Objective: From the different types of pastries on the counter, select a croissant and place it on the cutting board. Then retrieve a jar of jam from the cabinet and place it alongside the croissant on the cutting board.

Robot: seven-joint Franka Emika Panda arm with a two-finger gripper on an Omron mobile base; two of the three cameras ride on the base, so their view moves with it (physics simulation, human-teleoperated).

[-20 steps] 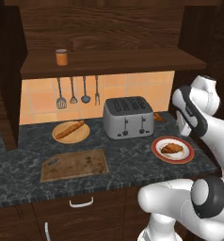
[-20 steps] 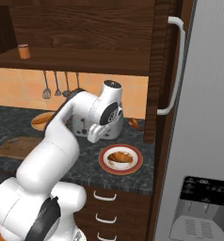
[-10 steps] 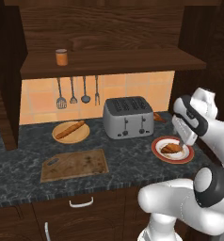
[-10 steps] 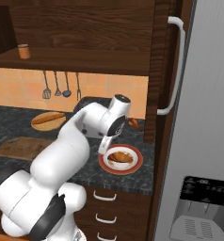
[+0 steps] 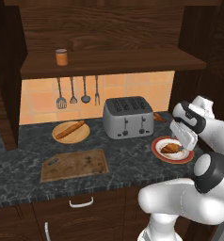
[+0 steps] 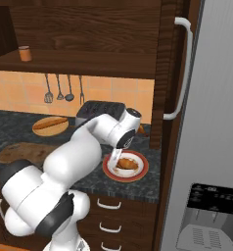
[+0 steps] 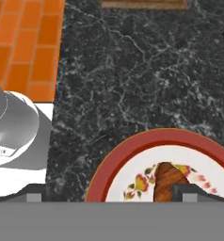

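Going for the croissant [image 6: 127, 163] on its plate [image 6: 138, 175].
My gripper [image 6: 115, 158] is wide open; next I lower and pinch.

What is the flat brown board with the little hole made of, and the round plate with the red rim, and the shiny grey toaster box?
The rectangular brown cutting board looks like wood: matte, with grain and dark stains. The round red-rimmed plate under the croissant looks like glazed ceramic, with a white centre and painted flowers, though it might be plastic. The boxy grey toaster looks like brushed metal, with soft highlights.
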